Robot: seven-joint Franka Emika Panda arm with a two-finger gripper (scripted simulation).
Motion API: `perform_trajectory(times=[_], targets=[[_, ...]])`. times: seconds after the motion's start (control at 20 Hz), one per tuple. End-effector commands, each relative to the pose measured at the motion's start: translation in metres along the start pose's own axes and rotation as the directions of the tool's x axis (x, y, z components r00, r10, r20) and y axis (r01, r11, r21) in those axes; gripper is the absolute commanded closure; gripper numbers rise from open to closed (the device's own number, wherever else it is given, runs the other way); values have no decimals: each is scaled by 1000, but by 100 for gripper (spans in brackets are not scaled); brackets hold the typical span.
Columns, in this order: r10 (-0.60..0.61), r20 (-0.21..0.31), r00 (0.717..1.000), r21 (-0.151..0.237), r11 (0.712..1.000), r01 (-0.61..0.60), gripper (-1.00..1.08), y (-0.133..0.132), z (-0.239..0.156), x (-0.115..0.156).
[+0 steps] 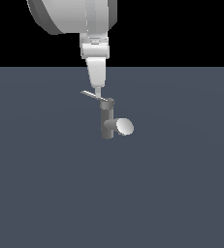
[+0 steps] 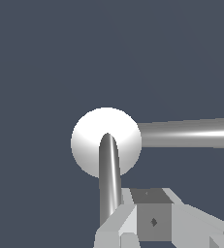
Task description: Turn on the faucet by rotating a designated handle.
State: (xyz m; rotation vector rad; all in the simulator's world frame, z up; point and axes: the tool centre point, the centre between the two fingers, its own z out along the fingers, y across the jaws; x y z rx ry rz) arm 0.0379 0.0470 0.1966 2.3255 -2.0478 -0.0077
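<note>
The robot's tool (image 1: 98, 92) hangs straight down over the faucet (image 1: 107, 118), its tip just beside the handle (image 1: 90, 95) near the top cap; whether it touches the bar, and whether its jaws stand wide or narrow, cannot be told from either view. The handle is a thin round bar whose long axis runs from the cap out toward the exterior view's left, rising slightly away from the post. The faucet stands upright near the middle of the dark slate surface (image 1: 181, 193), its thick spout (image 1: 120, 126) pointing toward the exterior view's right and partly at the camera, ending in a pale oval face.

The wrist view looks down on the round white cap (image 2: 87, 140), with the handle (image 2: 109, 179) and the spout (image 2: 188, 133) leaving it at roughly a right angle, and one blocky finger (image 2: 152, 215) beside the handle. The exterior view alone shows the post's height. The arm is cut off at the frame's upper edge.
</note>
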Motion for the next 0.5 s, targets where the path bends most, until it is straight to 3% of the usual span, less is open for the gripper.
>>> perform_trajectory(times=[0.0,0.45], targets=[[-49,17,999,43,998,48,108,-29,9,-36],[-72,22,997,38,997,71,108,-49,12,-54]])
